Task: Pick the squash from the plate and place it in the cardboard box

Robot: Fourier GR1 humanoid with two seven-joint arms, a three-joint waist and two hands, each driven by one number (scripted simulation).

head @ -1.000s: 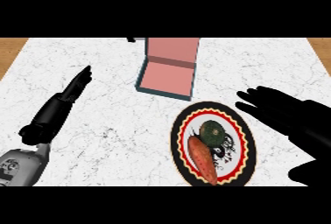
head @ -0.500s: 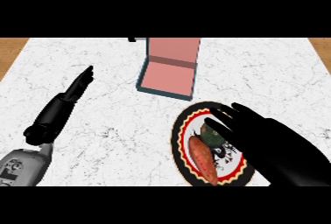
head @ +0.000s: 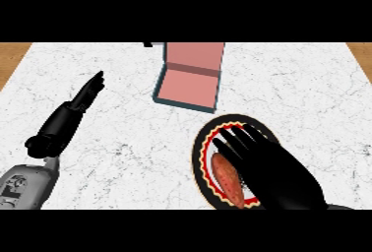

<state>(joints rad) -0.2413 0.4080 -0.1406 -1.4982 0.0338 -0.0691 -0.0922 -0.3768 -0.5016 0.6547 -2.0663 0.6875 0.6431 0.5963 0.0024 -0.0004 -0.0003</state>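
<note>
A round plate (head: 205,147) with a black, red and yellow rim sits at the lower middle right of the counter. My right hand (head: 265,165) lies over it with fingers spread straight, covering the dark green squash, which is hidden. An orange-red vegetable (head: 224,176) shows on the plate just left of the hand. The cardboard box (head: 187,86) stands open behind the plate, pink inside with dark outer walls and its lid raised at the back. My left hand (head: 85,95) rests at the left with straight fingers pointing away.
The white marble counter (head: 131,142) stretches between the left hand and the plate. A wooden floor strip (head: 13,54) shows past the counter's far left corner. A small dark object (head: 148,44) peeks in at the top edge by the box.
My right hand has moved left and back toward me from the plate's right side to lie over the plate, hiding the squash. The left arm has stayed still.
</note>
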